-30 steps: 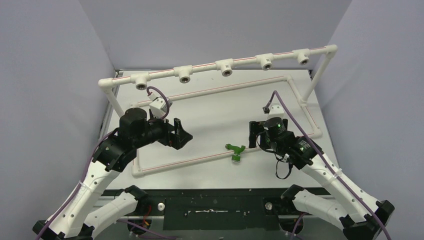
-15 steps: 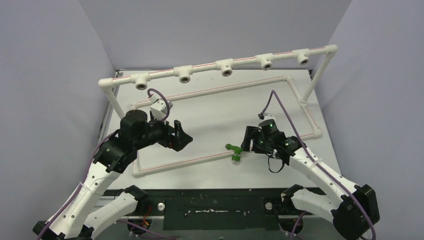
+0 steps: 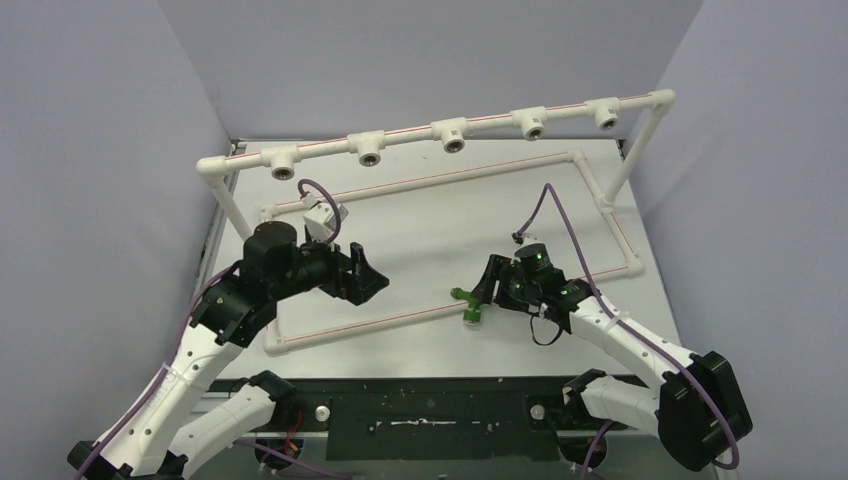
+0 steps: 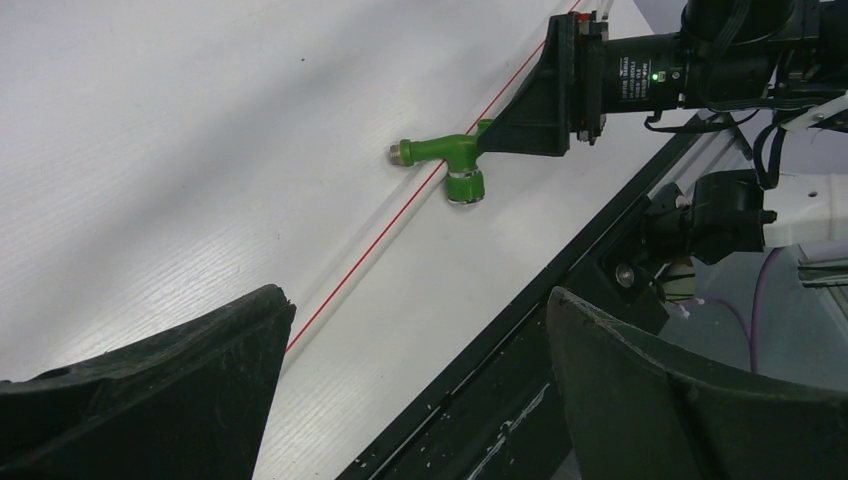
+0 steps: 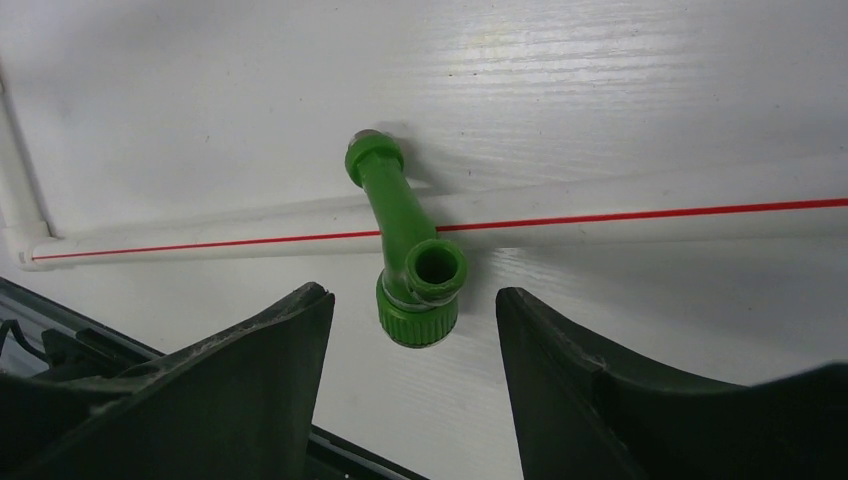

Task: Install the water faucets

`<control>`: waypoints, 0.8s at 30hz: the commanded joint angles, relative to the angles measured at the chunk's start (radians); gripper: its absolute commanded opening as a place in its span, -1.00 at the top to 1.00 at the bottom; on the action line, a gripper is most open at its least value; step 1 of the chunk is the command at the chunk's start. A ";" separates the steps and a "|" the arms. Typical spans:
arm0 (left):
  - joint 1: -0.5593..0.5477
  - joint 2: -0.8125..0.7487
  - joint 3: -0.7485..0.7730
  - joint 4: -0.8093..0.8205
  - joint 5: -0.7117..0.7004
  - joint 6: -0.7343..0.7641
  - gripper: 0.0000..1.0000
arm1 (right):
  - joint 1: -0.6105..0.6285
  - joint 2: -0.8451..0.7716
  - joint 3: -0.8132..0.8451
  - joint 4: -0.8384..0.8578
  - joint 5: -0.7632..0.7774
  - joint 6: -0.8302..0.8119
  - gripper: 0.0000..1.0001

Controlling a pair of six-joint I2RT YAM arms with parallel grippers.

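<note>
Straddles small bright-green plastic tap (image 5: pixel 408 255), crosswise on red-striped white pipe (image 5: pixel 650 215) near the near edge, with right gripper (image 5: pixel 412 293) fingers wide. Shows clearance only from right wrist. Spreads left gripper (image 4: pixel 417 300) wide, empty.

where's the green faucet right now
In the top view the green faucet lies right of centre, across the near red-striped pipe, at the tips of the right gripper, whose jaws are open.

you look over a white table (image 3: pixel 440 225) where a raised pipe rail (image 3: pixel 410 133) carries five tees (image 3: pixel 369 149); a red-striped pipe loop (image 5: pixel 650 212) lies flat, grey walls (image 3: pixel 100 150) around.
</note>
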 commanded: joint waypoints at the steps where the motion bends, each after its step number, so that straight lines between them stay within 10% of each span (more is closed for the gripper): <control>1: -0.006 -0.013 0.001 0.089 0.043 -0.023 -0.95 | -0.015 0.025 -0.007 0.111 -0.021 0.020 -0.21; 18: -0.006 -0.056 -0.111 0.228 0.035 -0.130 -0.95 | -0.035 0.077 -0.037 0.206 -0.069 0.002 0.34; 24: -0.006 -0.057 -0.131 0.265 0.042 -0.157 -0.95 | -0.038 0.077 -0.044 0.217 -0.083 -0.002 0.90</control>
